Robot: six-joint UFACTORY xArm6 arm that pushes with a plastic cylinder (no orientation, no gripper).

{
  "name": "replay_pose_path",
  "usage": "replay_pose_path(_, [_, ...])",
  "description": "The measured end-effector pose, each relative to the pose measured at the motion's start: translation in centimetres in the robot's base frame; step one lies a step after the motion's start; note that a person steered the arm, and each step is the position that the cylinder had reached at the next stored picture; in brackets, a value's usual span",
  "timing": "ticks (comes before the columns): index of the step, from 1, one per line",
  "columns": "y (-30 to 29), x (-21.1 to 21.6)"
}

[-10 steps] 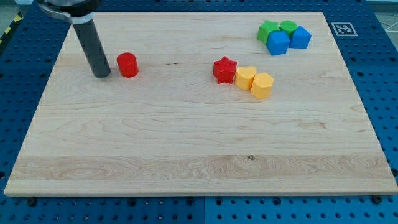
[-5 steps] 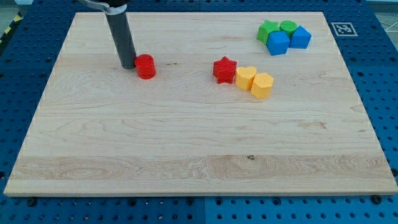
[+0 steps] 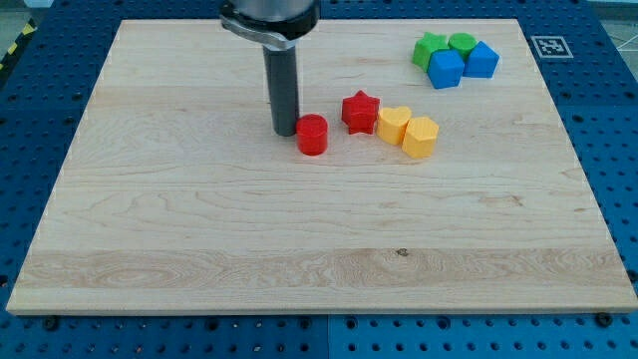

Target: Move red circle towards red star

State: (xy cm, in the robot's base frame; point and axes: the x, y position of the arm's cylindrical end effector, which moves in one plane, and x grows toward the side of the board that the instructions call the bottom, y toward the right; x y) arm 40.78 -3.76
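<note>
The work surface is a pale wooden board point(image 3: 199, 229) with visible lengthwise grain and a small dark knot low of centre; it lies on a blue perforated base plate point(image 3: 618, 150). A black-and-white square marker point(image 3: 547, 46) sits on the base plate at the upper right of the frame.

The arm ends in a straight, smooth, dark cylindrical rod hung from a wider dark collar at the top centre of the frame. It carries no jaws or fingers, so there is nothing to spread, press together or pinch. My tip point(image 3: 285, 132) rests on the board in the upper middle of the frame.

The red circle point(image 3: 312, 135), a short matte cylinder, stands just to the right of my tip and slightly lower in the frame, touching or all but touching the rod. The red star point(image 3: 360, 111) lies near the red circle, up and to its right, with a narrow strip of bare wood between them.

Two yellow blocks point(image 3: 407, 130) of rounded faceted shape sit side by side, the nearer one touching the red star's right side.

At the upper right, two green blocks point(image 3: 445, 45) and two blue blocks point(image 3: 464, 65) form a tight cluster, well apart from my tip.
</note>
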Motion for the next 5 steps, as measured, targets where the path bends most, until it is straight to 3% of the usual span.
replay_pose_path(2, [-0.2,1.2])
replay_pose_path(5, [5.0,4.5])
